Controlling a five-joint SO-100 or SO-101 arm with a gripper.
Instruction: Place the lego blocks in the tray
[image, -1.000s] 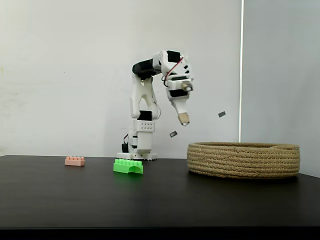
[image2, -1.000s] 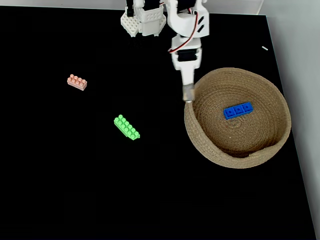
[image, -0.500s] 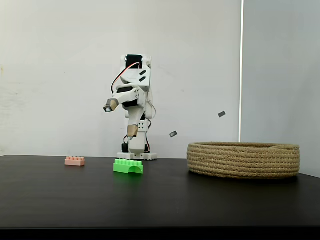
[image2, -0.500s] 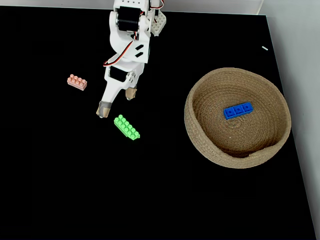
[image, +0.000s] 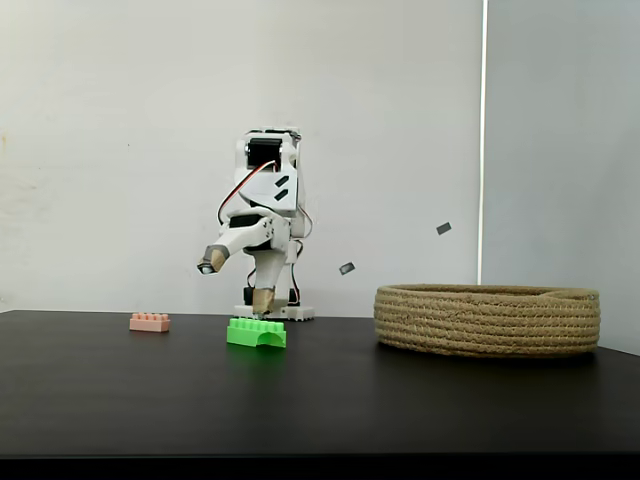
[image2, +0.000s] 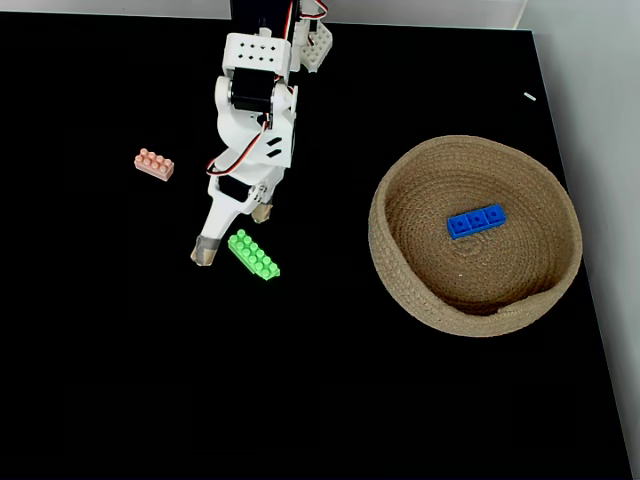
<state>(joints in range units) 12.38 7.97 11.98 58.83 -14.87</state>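
Observation:
The green lego block (image2: 254, 255) (image: 256, 333) lies on the black table, arch side down. My gripper (image2: 233, 233) (image: 237, 281) hangs open just above its upper-left end, one fingertip (image2: 204, 253) left of the block and the other (image2: 263, 213) above it. Nothing is between the fingers. The pale pink lego block (image2: 154, 164) (image: 149, 322) rests at the left. The blue lego block (image2: 476, 220) lies inside the tray (image2: 400, 270) (image: 487, 320), a round coiled rope basket at the right.
The arm's white base (image2: 300, 30) (image: 275, 312) stands at the table's far edge. The black table (image2: 150, 380) has open room in front. A white wall (image: 120, 150) backs the scene in the side fixed view.
The arm swung from beside the tray over to the green block, then lowered and reached slightly forward. The gripper stayed wide open. The blocks stayed put.

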